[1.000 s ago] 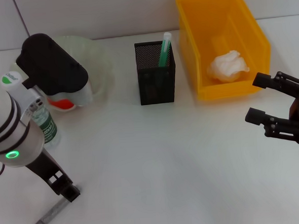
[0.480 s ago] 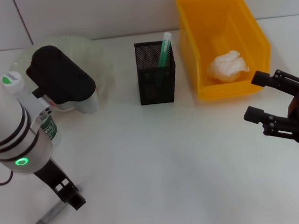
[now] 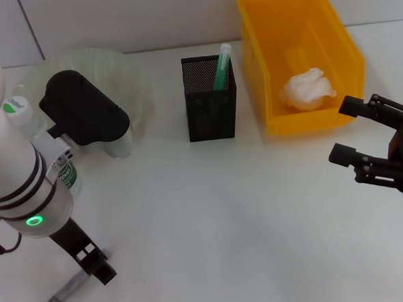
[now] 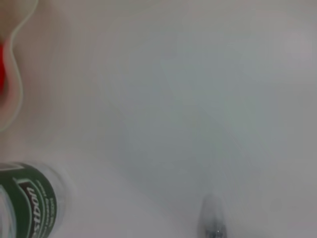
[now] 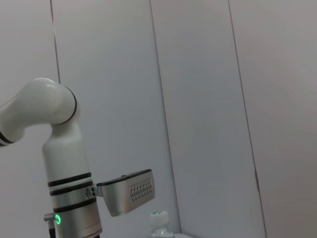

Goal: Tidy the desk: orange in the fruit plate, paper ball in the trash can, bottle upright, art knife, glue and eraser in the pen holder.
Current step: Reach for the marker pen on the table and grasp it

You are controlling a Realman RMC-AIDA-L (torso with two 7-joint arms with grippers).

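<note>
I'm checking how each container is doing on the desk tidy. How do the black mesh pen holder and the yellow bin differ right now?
The pen holder is a small, tall black mesh box; the yellow bin is a much larger solid plastic tub with sloped walls. The pen holder holds one green stick standing upright and poking above its rim; the yellow bin holds a white paper ball lying low inside. Both stand open-topped at the back of the white table.

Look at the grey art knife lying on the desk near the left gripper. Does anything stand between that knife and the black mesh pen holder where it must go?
Nothing visible does. The art knife lies under the left gripper, and bare desk stretches from there to the pen holder. The bottle stands off to the side.
</note>
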